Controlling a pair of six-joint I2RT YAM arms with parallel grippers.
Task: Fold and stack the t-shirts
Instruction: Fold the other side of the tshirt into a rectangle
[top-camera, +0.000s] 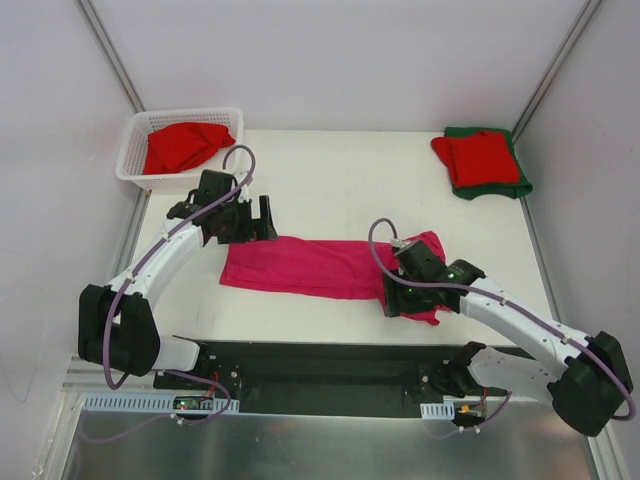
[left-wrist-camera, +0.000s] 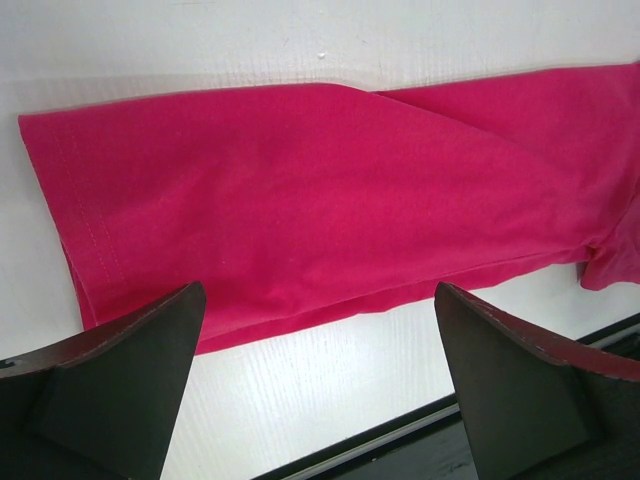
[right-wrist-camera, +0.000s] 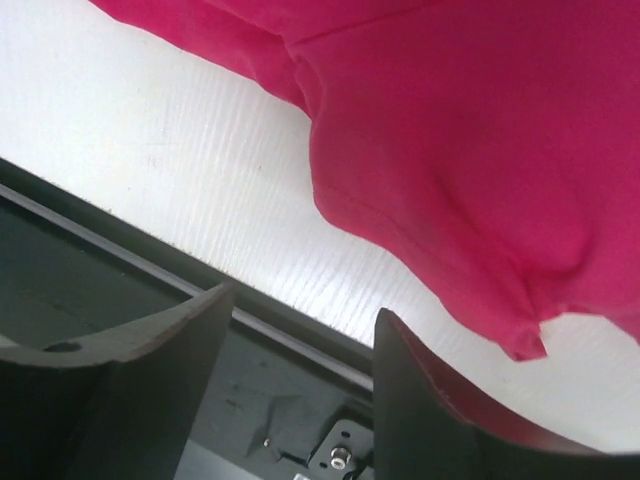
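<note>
A bright magenta-pink t-shirt (top-camera: 310, 265) lies folded into a long strip across the middle of the table. It fills the left wrist view (left-wrist-camera: 320, 190) and the upper right of the right wrist view (right-wrist-camera: 470, 150). My left gripper (top-camera: 262, 222) is open and empty, just above the shirt's left end, its fingers (left-wrist-camera: 120, 390) wide apart over the near hem. My right gripper (top-camera: 400, 298) is open and empty over the shirt's right end, near its front corner (right-wrist-camera: 525, 345). A folded red t-shirt (top-camera: 478, 155) lies on a dark green one (top-camera: 500, 188) at the back right.
A white lattice basket (top-camera: 135, 165) at the back left holds a crumpled red t-shirt (top-camera: 185, 145). A black base plate (top-camera: 330, 365) runs along the table's near edge, also in the right wrist view (right-wrist-camera: 90, 270). Walls close in on both sides.
</note>
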